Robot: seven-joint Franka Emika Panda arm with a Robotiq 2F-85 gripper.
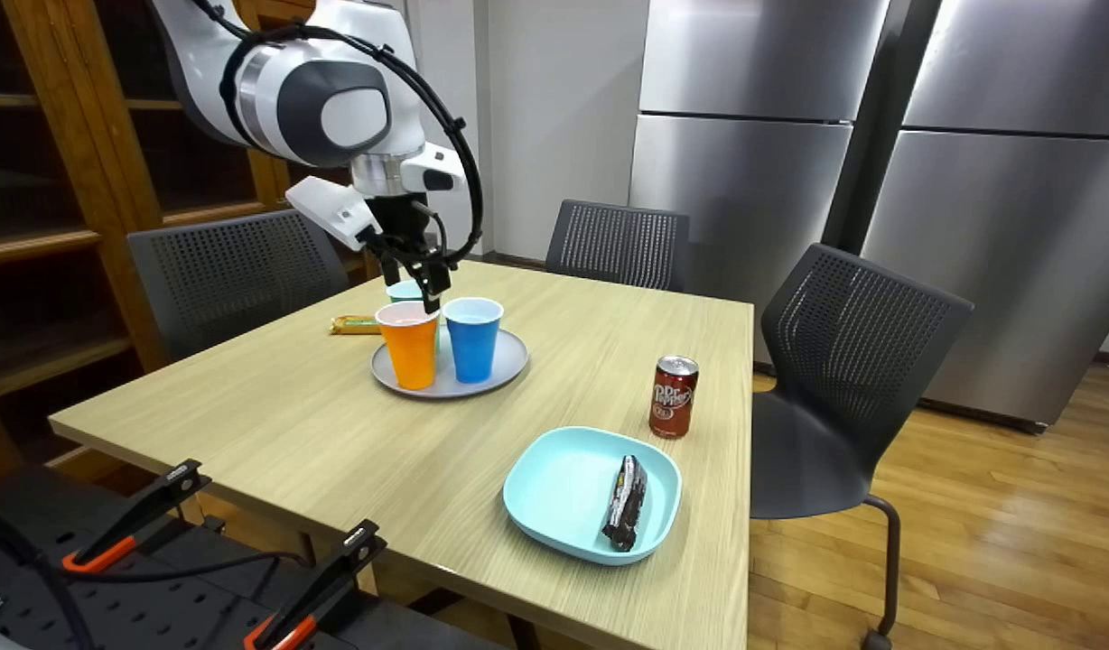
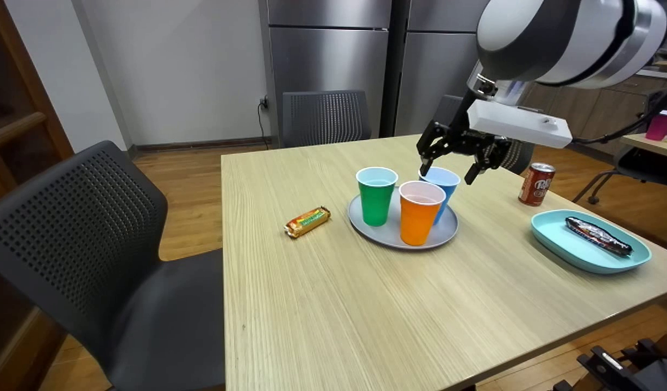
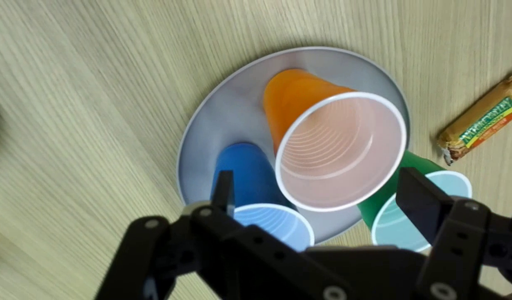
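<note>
1. Your end effector [image 2: 446,175] stood spread wide just above the cluster of cups, pinching nothing; so broad a stance presumably left it room around a rim. It hung clear of the cups and brushed none.
2. Close below it, the orange plastic cup [image 2: 419,220] sat upright on the gray plate [image 3: 235,104], mouth up, which probably kept it steady on its narrow base.
3. The blue cup [image 3: 252,171] and the green cup [image 2: 376,203] shared that plate, also upright, just beside the orange one; the plate likely served to group all three.
4. Near the plate, a Nature Valley bar [image 3: 483,118] lay flat on the worktop [image 2: 312,304], the stable way for such a wrapper.
5. Well apart from your cups, a Dr Pepper can [image 1: 674,397] stood on its base near a turquoise dish [image 1: 554,487], whose raised rim seemed suited to containing the dark-wrapped bar [image 1: 625,506] lying inside.
</note>
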